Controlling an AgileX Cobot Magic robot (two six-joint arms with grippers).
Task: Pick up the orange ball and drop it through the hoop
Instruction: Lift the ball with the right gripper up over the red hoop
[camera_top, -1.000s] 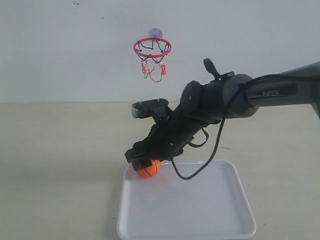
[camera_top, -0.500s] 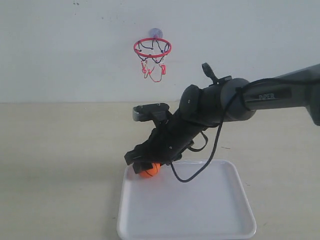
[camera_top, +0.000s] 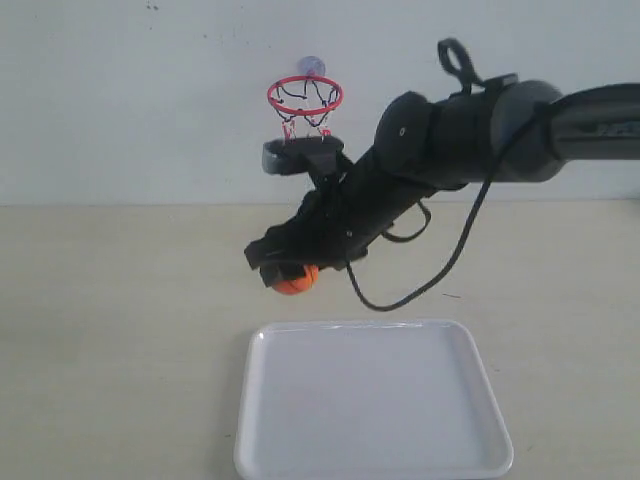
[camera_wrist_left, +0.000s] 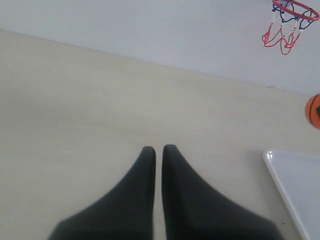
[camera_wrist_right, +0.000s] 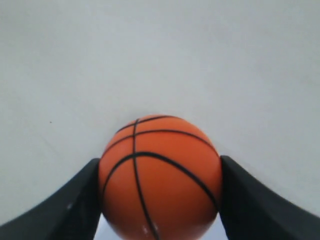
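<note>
So pick done: we hold orange ball (camera_top: 296, 281) in clenched right gripper (camera_top: 289, 271), airborne below hoop (camera_top: 305, 100); remaining: raise above it, release.

Beige tabletop (camera_top: 120, 350) carries white rectangular tray (camera_top: 370, 400), lying flat.

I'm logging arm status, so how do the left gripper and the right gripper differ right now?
The right gripper is shut on the orange ball; the left gripper is shut on nothing, its fingers nearly touching. The right gripper holds its load in the air, clear of the white tray; the left gripper points forward, nearly level. Both have dark fingers.
</note>
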